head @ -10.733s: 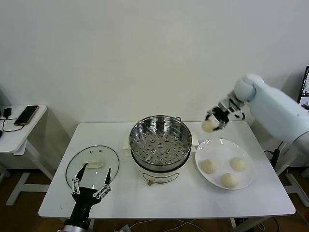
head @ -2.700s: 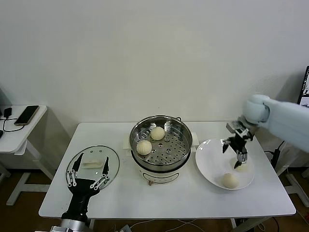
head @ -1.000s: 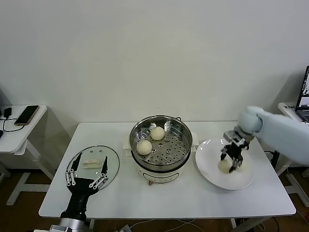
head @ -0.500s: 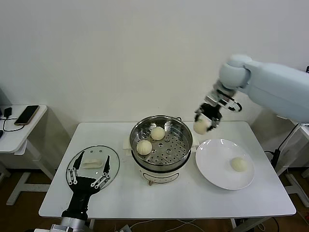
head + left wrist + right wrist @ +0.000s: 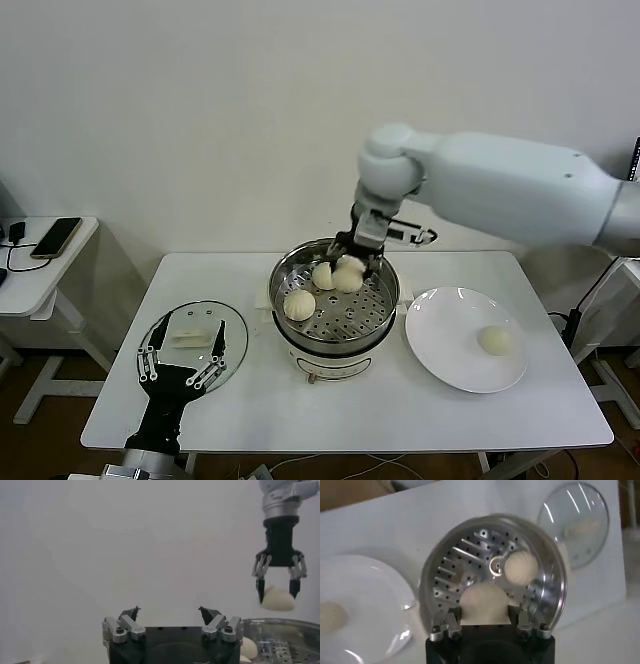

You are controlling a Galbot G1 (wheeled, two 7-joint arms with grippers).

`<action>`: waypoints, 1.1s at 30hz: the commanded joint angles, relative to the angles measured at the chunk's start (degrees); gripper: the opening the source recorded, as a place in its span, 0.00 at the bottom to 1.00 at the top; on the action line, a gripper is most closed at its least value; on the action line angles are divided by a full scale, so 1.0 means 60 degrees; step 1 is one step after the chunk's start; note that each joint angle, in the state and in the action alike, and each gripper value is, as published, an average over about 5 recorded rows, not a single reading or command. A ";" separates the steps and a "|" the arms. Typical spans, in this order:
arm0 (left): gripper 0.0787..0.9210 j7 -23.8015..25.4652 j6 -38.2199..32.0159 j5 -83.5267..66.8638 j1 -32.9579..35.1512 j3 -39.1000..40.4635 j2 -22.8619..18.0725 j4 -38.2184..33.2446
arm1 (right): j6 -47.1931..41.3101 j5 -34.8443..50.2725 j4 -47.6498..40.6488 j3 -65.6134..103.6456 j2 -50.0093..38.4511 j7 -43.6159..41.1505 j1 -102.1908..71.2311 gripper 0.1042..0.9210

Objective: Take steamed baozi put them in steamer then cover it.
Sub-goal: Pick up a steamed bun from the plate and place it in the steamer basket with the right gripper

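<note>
Right gripper (image 5: pixel 352 266) clamped on baozi (image 5: pixel 349 277) over steamer (image 5: pixel 333 300), 12 o'clock side; left gripper (image 5: pixel 181 362) spread wide over lid (image 5: pixel 192 340).

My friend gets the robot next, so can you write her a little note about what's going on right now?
Right gripper: shut on a baozi, held over the steamer.
Left gripper: open, parked above the glass lid.
Done: two baozi already lie on the steamer tray.
Left: drop this bun in, fetch the last baozi from the plate, then put the lid on.
</note>
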 commanded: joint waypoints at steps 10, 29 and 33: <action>0.88 -0.0002 -0.0013 -0.0024 -0.0071 -0.0076 -0.0007 0.0120 | 0.1730 -0.2145 -0.0088 0.0314 0.0821 -0.0107 -0.1750 0.66; 0.88 -0.0006 -0.0026 -0.0031 -0.0123 -0.0073 -0.0040 0.0214 | 0.1818 -0.2627 0.0114 0.0394 0.0281 0.0008 -0.2222 0.68; 0.88 -0.0007 -0.0015 -0.0031 -0.0136 -0.0067 -0.0044 0.0201 | 0.1622 -0.2838 0.0182 0.0566 0.0167 0.0246 -0.2191 0.78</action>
